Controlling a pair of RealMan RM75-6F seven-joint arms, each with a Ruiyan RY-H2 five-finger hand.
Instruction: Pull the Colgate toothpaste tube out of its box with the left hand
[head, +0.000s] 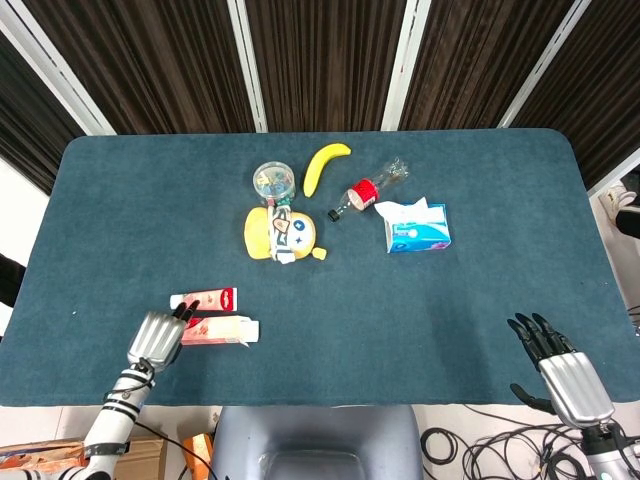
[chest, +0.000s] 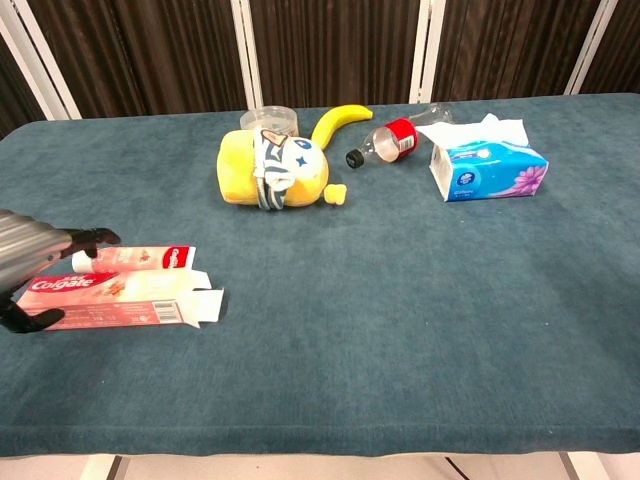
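Toothpaste tube (chest: 135, 258) lies just beyond left hand (head: 155, 338) fingers (chest: 92, 237) open beside the box (chest: 125, 298).

Upper centre of the surface (head: 480, 300) we note: banana (head: 324, 165), clear round container (head: 273, 181), yellow plush toy (head: 279, 234), plastic bottle (head: 366, 190), tissue box (head: 418, 230).
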